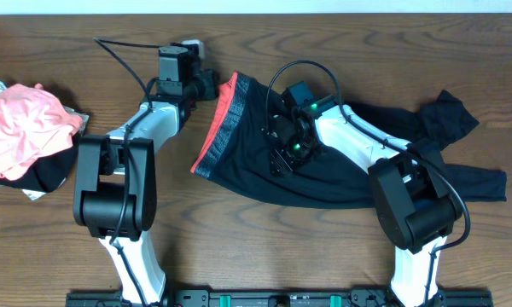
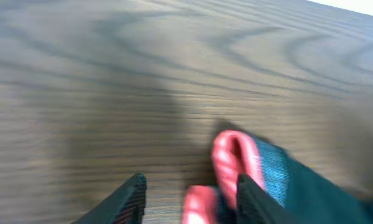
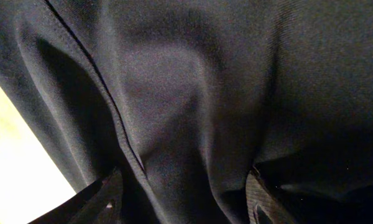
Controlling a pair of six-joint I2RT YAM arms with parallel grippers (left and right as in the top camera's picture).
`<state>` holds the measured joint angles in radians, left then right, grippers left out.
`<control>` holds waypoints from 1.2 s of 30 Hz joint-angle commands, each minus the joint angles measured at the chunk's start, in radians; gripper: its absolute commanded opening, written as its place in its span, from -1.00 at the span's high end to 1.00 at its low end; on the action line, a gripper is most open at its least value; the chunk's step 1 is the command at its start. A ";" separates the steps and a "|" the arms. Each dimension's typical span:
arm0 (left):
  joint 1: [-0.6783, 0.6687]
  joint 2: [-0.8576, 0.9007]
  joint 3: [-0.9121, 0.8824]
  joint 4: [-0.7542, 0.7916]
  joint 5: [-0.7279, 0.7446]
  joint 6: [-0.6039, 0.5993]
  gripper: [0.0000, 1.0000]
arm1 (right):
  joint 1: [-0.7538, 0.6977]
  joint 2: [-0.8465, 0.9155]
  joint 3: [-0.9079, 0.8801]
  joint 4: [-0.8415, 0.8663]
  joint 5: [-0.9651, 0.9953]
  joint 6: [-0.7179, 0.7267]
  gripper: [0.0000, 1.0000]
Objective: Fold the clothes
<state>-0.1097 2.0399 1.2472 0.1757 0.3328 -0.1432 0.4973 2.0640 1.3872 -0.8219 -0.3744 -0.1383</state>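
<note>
The clothes, black leggings, lie across the middle of the table. Their grey waistband with its coral-red edge faces left, and the legs trail off bunched to the right. My left gripper sits at the waistband's far corner. In the left wrist view it is open, and a fold of the coral edge lies between the fingers, against the right one. My right gripper is down on the seat of the leggings. It stands open with wrinkled black cloth spanning the gap.
A crumpled pink garment lies on a dark item at the table's left edge. Bare wood runs along the front, between the two arm bases. The table's far edge is close behind the left gripper.
</note>
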 commanded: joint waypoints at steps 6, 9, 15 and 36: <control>0.002 -0.020 0.000 -0.016 0.157 0.057 -0.05 | -0.010 0.029 -0.030 -0.003 0.037 0.014 -0.25; 0.001 -0.014 0.000 -0.054 0.156 0.057 0.03 | -0.010 0.029 -0.030 -0.005 0.037 0.014 -0.25; 0.001 0.037 0.000 -0.071 0.154 0.057 0.28 | -0.010 0.029 -0.030 -0.006 0.037 0.014 -0.25; 0.004 0.111 0.000 0.331 -0.272 -0.254 0.86 | -0.010 0.029 -0.030 -0.010 0.037 0.015 -0.22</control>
<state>-0.1108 2.1407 1.2457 0.4942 0.2249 -0.2718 0.4973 2.0640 1.3869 -0.8219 -0.3710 -0.1383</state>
